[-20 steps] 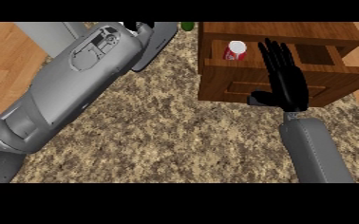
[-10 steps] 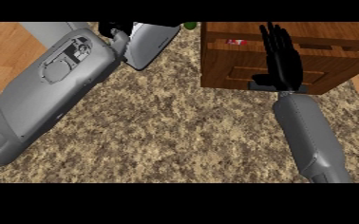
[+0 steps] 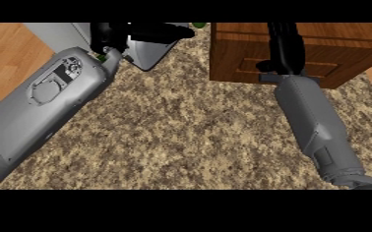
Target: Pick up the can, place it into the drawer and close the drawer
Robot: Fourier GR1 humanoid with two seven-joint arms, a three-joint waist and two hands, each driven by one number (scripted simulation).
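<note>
Now the right robot hand [image 3: 285, 46], fingers straight, lies on the wooden drawer [image 3: 238, 54].

The robot's black right hand [image 3: 285, 49] lies over a brown wooden drawer unit [image 3: 240, 54], and its straight fingertips are cut off by the top edge. The unit runs off the top and right. The black left hand [image 3: 149, 32] is cropped at the top and its shape is unclear. A small green object [image 3: 198, 25] is too cropped to identify.

Even, diffuse light, moderately bright throughout.
</note>
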